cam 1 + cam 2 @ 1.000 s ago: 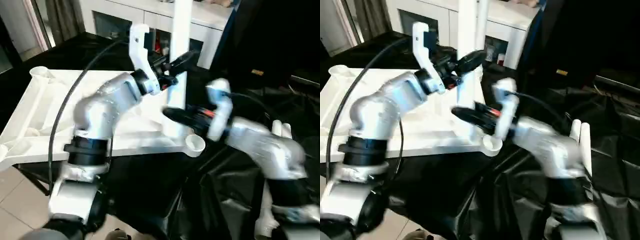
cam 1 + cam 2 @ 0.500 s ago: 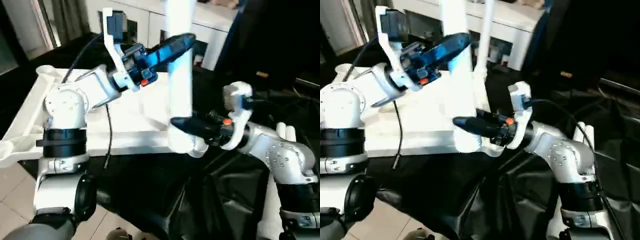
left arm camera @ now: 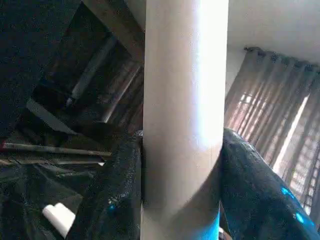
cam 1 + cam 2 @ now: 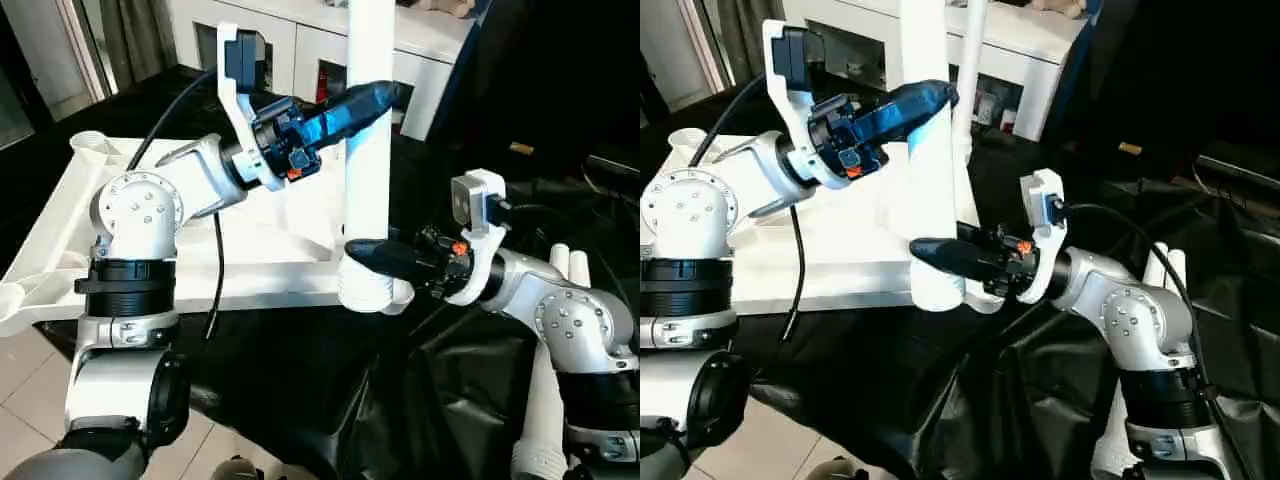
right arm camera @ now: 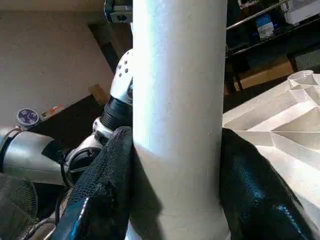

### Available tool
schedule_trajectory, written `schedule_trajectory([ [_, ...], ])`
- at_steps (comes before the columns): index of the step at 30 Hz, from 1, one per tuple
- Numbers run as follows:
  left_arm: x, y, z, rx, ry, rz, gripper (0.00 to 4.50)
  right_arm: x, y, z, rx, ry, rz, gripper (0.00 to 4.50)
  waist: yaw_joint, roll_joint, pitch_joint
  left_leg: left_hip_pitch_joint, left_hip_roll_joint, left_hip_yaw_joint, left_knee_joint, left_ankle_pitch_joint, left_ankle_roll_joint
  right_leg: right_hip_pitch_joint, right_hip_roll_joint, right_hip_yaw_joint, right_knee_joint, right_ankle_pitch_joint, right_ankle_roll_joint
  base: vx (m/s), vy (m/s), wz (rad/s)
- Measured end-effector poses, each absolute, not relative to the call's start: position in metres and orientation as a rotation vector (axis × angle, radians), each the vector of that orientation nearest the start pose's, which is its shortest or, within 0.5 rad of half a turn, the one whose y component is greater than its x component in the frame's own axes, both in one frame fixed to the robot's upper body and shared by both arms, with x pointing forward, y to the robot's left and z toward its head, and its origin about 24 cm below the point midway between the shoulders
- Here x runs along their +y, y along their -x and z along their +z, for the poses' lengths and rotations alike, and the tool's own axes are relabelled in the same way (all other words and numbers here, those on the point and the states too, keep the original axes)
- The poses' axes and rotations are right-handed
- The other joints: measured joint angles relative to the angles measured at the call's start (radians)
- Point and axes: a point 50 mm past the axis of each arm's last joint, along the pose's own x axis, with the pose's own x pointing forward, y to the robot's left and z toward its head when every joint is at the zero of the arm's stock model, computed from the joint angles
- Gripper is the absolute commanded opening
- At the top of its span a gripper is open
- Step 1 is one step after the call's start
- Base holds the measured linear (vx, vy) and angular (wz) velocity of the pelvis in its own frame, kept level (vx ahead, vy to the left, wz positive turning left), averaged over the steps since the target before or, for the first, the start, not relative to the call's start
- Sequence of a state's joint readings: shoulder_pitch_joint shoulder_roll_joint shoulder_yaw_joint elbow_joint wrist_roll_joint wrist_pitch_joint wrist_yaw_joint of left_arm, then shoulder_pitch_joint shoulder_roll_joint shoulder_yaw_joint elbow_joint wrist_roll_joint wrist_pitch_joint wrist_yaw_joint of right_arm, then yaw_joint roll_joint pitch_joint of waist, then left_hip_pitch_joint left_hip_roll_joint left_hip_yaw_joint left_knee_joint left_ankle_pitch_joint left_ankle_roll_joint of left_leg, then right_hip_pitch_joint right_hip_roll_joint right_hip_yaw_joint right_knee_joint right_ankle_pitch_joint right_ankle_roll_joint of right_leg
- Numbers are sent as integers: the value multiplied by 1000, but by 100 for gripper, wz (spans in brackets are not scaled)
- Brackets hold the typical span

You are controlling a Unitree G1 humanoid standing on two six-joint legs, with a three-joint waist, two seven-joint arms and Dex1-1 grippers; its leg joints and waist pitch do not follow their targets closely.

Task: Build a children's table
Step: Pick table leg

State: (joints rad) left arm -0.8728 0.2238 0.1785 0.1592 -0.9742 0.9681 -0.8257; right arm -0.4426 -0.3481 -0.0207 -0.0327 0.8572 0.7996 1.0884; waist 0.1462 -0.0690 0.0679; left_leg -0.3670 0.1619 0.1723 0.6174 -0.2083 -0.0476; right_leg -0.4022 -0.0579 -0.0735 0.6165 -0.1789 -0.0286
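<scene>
The children's table top [image 4: 100,230] lies upside down, ribbed side up, on the black cloth. One white leg [image 4: 367,180] is held upright in the air, its foot above the near right corner socket [image 4: 372,290]. My left gripper [image 4: 375,98] is shut on the leg high up. In the left wrist view the fingers [image 3: 115,200] press against both sides of the leg [image 3: 182,100]. My right gripper [image 4: 362,258] is shut on the same leg just above its foot. In the right wrist view its fingers [image 5: 105,190] hug the leg [image 5: 177,100] beside the ribs [image 5: 285,145].
A white cabinet with glass doors [image 4: 290,40] stands behind the table. Black cloth [image 4: 330,400] covers the work area and hangs off the front. Two white tube ends [image 4: 562,262] rise by my right elbow. A thin white tube [image 4: 973,50] stands behind the leg. Tiled floor [image 4: 20,420] shows at the near left.
The camera has barely shifted. The leg has gone from a slight tilt to upright over the corner socket. My left gripper has settled higher on it and my right arm has steadied.
</scene>
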Motion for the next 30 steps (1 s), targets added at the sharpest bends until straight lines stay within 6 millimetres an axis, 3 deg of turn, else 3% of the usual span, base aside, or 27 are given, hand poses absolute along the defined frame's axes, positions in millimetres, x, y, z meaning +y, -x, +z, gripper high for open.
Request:
schedule_trajectory([
  [4, 94, -321, 235, -5, 640, -1424, 184, -122, -277, 142, 119, -511, 1444, 194, -1, 0, 0, 0, 0, 0, 0, 0, 0, 0, 0, 0, 0, 0, 0, 0, 0, 0],
  [6, 92, -322, 234, -9, 625, -1409, 184, -121, -278, 141, 122, -500, 1428, 250, -1, 0, 0, 0, 0, 0, 0, 0, 0, 0, 0, 0, 0, 0, 0, 0, 0, 0],
  [11, 87, -332, 223, -16, 501, -1237, 183, -116, -287, 134, 128, -352, 1266, 296, -3, 0, 0, 0, 0, 0, 0, 0, 0, 0, 0, 0, 0, 0, 0, 0, 0, 0],
  [18, 73, -337, 221, -86, 330, -1094, 183, -103, -296, 130, 125, -303, 1103, 296, -5, 0, 0, 0, 0, 0, 0, 0, 0, 0, 0, 0, 0, 0, 0, 0, 0, 0],
  [24, 78, -344, 212, -79, 252, -894, 183, -94, -310, 130, 126, -278, 983, 296, -11, 0, 0, 1, 0, 0, 0, 1, -1, 0, 0, 0, 2, 0, 0, 0, 0, 0],
  [30, 78, -345, 201, -39, 229, -801, 183, -87, -321, 131, 129, -249, 894, 296, -8, 0, 0, 0, 0, 0, 0, 1, -2, 0, 0, 0, 1, 0, 0, 0, 0, 0],
])
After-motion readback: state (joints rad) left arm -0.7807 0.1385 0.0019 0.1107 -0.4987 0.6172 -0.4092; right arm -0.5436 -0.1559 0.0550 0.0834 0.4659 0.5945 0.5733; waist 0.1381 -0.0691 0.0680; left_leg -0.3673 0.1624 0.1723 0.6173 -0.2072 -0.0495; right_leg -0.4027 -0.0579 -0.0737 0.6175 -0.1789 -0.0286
